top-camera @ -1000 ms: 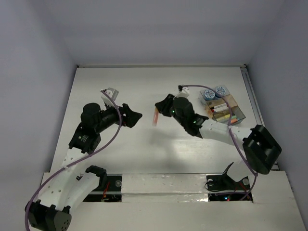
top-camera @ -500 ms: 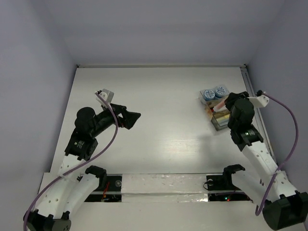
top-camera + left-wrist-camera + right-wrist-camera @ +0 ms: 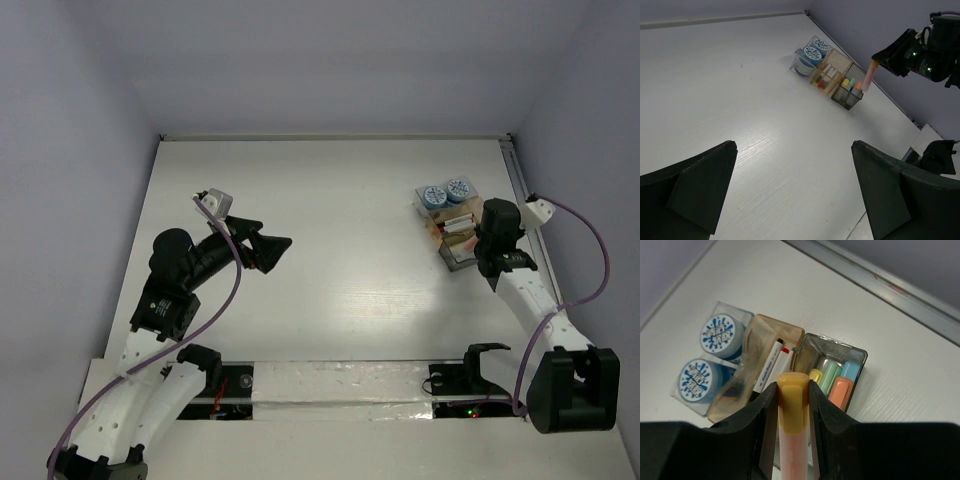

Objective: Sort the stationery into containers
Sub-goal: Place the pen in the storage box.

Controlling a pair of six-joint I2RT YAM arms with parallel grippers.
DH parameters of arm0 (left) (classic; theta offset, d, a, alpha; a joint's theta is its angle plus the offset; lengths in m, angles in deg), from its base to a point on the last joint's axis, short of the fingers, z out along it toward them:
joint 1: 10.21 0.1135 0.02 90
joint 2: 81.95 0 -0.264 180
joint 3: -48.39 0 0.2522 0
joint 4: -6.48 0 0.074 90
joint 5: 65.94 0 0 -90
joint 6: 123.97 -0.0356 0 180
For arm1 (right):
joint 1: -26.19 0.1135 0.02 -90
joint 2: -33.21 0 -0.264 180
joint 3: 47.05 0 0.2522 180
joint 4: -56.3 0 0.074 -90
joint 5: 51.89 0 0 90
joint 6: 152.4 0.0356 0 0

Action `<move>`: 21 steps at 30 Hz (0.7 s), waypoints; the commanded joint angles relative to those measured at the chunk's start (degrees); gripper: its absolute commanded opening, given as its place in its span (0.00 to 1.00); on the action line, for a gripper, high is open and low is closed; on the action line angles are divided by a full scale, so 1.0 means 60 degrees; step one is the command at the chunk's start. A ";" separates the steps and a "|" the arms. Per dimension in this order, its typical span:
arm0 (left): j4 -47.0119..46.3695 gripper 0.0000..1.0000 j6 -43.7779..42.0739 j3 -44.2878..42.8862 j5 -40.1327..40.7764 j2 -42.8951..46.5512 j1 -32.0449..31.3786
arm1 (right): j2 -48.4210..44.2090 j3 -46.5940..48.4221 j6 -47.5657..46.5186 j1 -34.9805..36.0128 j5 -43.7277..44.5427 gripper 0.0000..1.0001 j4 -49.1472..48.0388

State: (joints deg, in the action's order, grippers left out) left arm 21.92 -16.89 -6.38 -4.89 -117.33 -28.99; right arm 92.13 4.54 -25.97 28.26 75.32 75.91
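Right wrist view: my right fingers (image 3: 752, 415) are clamped on a highlighter (image 3: 792, 450), its yellow cap pinched between them.
Highlighter axis: from the left wrist view it hangs near upright, its lower end close over the tray.
Tray: the clear divided tray (image 3: 862, 356) sits on the tabletop (image 3: 340, 200) at the far right, directly under my right fingers.
Key relation: the end compartment holding yellow, green, blue and orange sticks (image 3: 832, 377) lies just beyond the cap. The marker (image 3: 771, 367) compartment is beside it and the patterned rolls (image 3: 719, 335) lie farther along.
Nearer arm: the right, by a wide margin.
Left fingers (image 3: 695, 185): spread apart, holding nothing, above bare tabletop well away from the tray.
Next move, my guess: lower straight down and release among the sticks.
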 commanded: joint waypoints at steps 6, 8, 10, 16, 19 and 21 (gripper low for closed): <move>-0.0454 0.99 0.0068 -0.0298 -0.0243 0.0095 -0.0062 | 0.1034 0.0069 0.0360 -0.0286 -0.0532 0.00 -0.0709; -0.0454 0.99 0.0054 -0.0298 -0.0244 0.0080 -0.0062 | 0.1152 0.0068 0.0433 -0.0286 -0.0694 0.01 -0.0754; -0.0454 0.99 0.0039 -0.0298 -0.0243 0.0080 -0.0062 | 0.1328 0.0054 0.0433 -0.0374 -0.0738 0.05 -0.0857; -0.0411 0.99 0.0039 -0.0298 -0.0141 0.0037 -0.0062 | 0.1139 0.0039 0.0507 -0.0374 -0.0709 0.58 -0.0535; -0.0367 0.99 0.0010 -0.0327 0.0034 0.0022 -0.0062 | 0.0890 0.0053 0.0361 -0.0374 -0.0956 0.84 -0.0316; -0.0337 0.99 -0.0034 -0.0342 0.0093 0.0022 -0.0062 | 0.0436 0.0083 0.0229 -0.0374 -0.1104 0.91 -0.0271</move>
State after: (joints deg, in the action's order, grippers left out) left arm 21.94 -16.94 -6.38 -4.80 -117.41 -29.21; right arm 98.62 4.47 -23.68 26.25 69.73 74.79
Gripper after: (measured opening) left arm 0.990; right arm 0.885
